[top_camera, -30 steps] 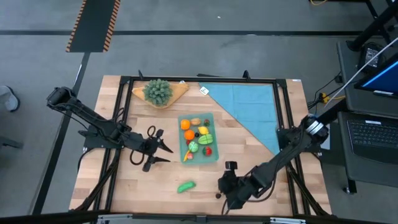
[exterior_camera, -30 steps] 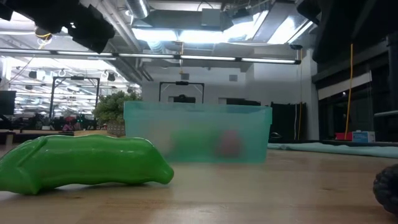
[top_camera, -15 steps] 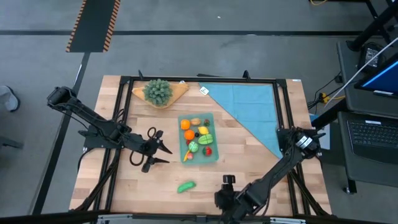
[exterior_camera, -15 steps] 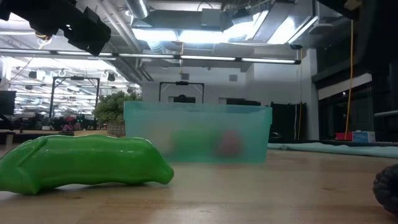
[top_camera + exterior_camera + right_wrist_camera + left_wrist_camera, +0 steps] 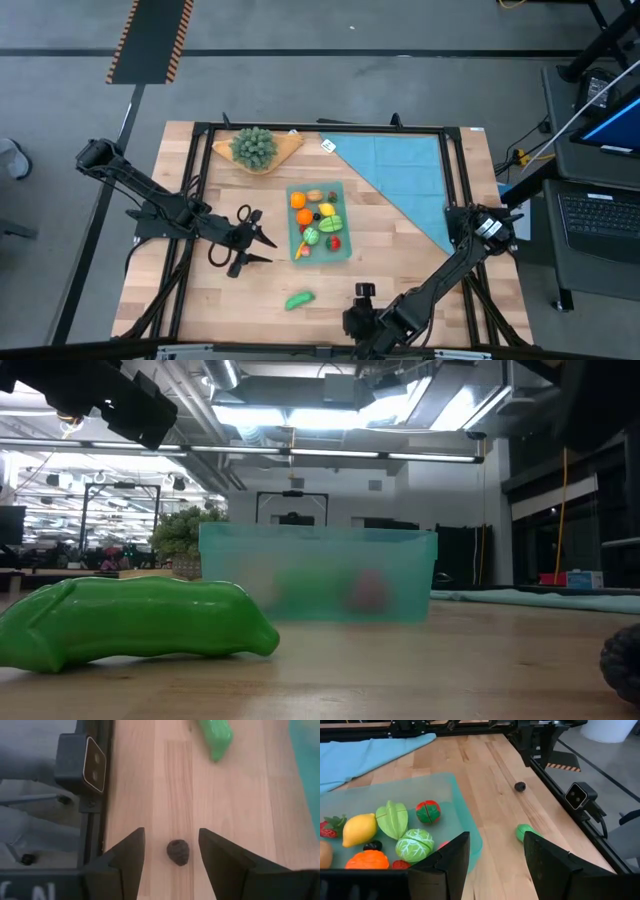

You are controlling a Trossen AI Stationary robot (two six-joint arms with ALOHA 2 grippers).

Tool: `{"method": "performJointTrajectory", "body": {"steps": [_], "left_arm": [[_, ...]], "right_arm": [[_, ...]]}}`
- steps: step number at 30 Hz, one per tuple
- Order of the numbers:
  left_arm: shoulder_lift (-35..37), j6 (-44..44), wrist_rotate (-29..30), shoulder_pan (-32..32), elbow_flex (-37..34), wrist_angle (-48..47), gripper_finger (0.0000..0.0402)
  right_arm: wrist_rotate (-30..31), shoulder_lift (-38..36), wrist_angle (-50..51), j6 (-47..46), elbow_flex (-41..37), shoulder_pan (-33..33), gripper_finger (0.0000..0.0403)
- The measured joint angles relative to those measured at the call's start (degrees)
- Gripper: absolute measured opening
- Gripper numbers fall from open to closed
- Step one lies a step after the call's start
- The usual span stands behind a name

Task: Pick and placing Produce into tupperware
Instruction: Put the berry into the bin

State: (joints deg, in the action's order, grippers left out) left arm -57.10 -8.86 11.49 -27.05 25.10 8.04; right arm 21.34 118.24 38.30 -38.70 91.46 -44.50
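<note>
Lowered toward the table edge, the right claw point(image 5: 167, 857) straddles, unclenched, a dark berry point(image 5: 178, 852).

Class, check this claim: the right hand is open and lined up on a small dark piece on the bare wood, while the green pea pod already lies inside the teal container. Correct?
Not quite. The green pea pod lies on the bare wood, outside the teal container, as the high view shows. The rest stands: the right hand is open, lined up on the small dark piece.
</note>
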Motion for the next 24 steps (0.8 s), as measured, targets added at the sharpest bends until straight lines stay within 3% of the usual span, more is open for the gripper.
{"method": "performJointTrajectory", "body": {"steps": [10,15,24], "left_arm": [[0.0,0.0,0.0,0.0,0.0,0.0,0.0179],[0.0,0.0,0.0,0.0,0.0,-0.1,0.0179],[0.0,0.0,0.0,0.0,0.0,-0.3,0.0179]], "right_arm": [[0.0,0.7,0.7,-0.4,-1.2,0.0,0.0188],[0.0,0.7,-0.2,-5.5,-4.7,0.2,0.0188],[-0.4,0.7,-10.1,-5.6,-10.3,0.2,0.0188]]}}
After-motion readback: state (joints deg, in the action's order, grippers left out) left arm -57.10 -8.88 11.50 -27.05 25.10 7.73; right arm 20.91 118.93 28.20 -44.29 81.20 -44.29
